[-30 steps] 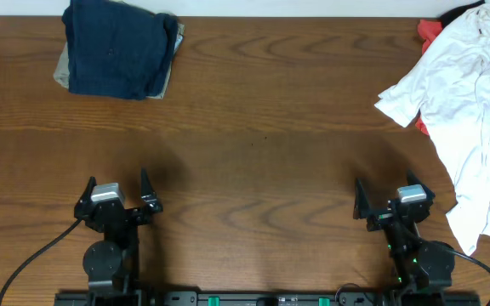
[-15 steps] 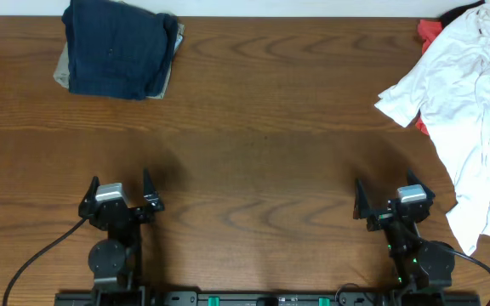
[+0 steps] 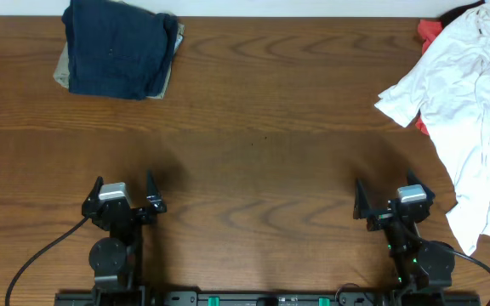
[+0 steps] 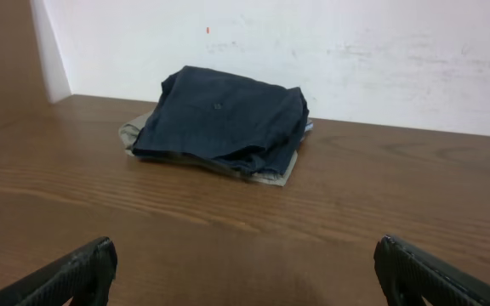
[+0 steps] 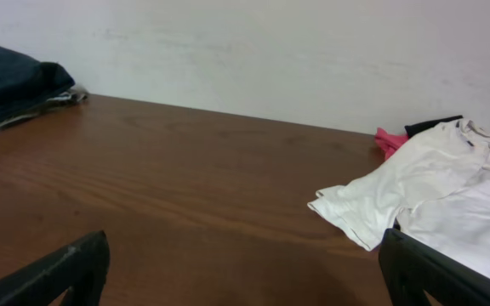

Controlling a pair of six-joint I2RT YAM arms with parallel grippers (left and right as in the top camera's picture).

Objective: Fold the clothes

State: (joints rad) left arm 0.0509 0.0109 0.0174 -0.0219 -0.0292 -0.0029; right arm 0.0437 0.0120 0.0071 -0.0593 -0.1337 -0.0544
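Observation:
A folded dark navy garment (image 3: pixel 119 47) lies on a folded khaki one (image 3: pixel 61 70) at the table's far left; both show in the left wrist view (image 4: pixel 221 119), and in the right wrist view (image 5: pixel 11 89). A crumpled white shirt (image 3: pixel 462 93) lies at the far right, also in the right wrist view (image 5: pixel 436 191), over a red garment (image 3: pixel 430 32) and a black one (image 3: pixel 459 12). My left gripper (image 3: pixel 124 194) is open and empty near the front edge (image 4: pixel 245 268). My right gripper (image 3: pixel 390 200) is open and empty at the front right (image 5: pixel 245 263).
The wooden table (image 3: pixel 262 127) ends at a white wall (image 4: pixel 356 51) behind the piles. Black cables run from both arm bases at the front edge.
The left arm has shifted slightly to the right near the front edge. The right arm and the clothes have not moved.

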